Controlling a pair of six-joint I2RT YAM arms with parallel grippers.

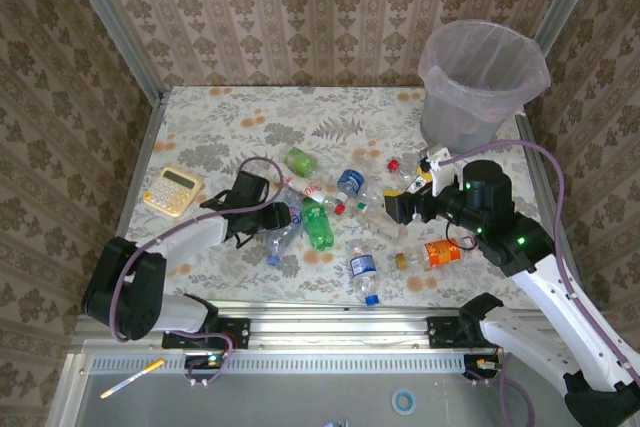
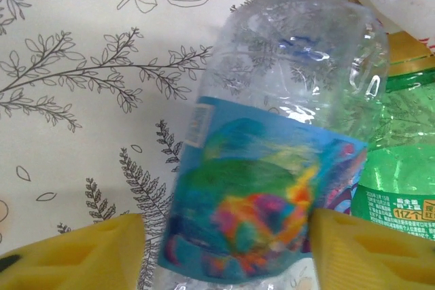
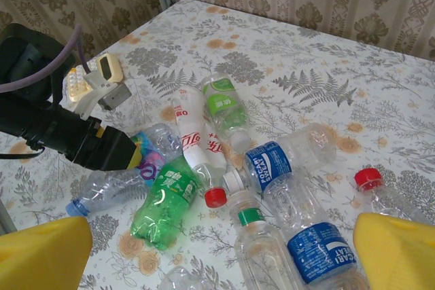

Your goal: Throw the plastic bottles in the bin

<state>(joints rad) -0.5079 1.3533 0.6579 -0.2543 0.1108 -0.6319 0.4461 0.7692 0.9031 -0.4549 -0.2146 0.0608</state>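
While L gripper (image 2: 228, 252) straddles bottle (image 2: 272, 154) — R gripper (image 3: 221, 256) wide.

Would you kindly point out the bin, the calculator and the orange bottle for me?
bin (image 1: 462, 119), top external view, on its grey outer wall.
calculator (image 1: 172, 190), top external view, on its keypad.
orange bottle (image 1: 441, 253), top external view, on its label.

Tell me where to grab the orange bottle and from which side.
Grip the orange bottle across its labelled middle, coming straight down from above. It lies on its side, long axis roughly left to right, apart from the other bottles, so a pinch across its near and far flanks should close cleanly.
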